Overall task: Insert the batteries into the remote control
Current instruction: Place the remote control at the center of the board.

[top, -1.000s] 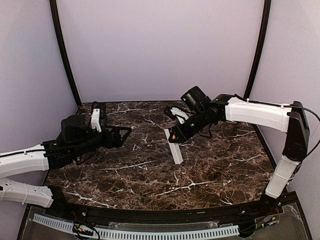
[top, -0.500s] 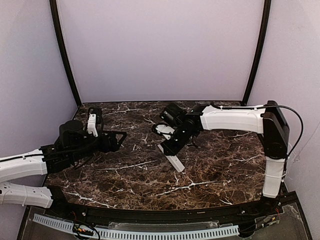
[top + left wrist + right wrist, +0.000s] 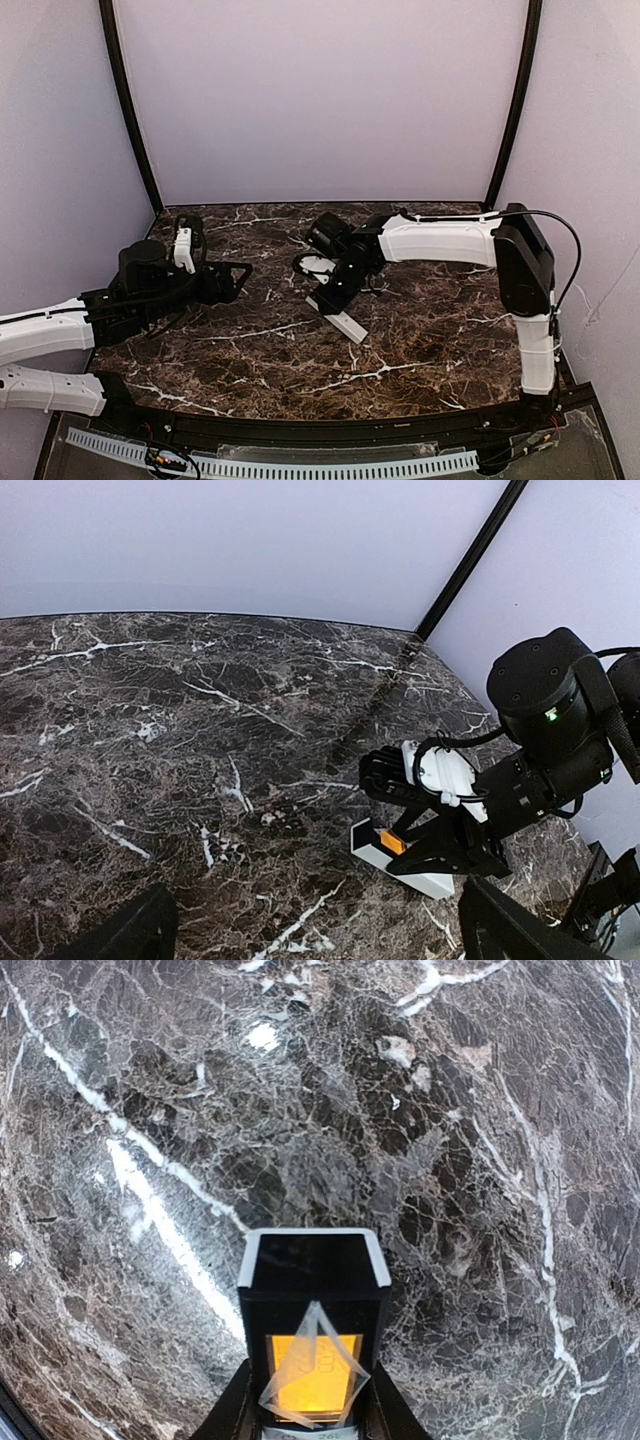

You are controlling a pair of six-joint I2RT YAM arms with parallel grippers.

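Right end effector point(image 3: 335, 290) pinches the remote control point(image 3: 347, 325) at one end; a twist could spill its battery point(image 3: 392, 842); left end effector point(image 3: 240, 280) gapes empty

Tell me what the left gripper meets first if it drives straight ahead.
Likely the right gripper holding the remote control, just right of the left gripper's centreline; height match unclear.

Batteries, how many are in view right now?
1. An orange battery sits in the remote control's recess, at the end held by the right gripper. A second battery may be hidden inside the remote or under the gripper.
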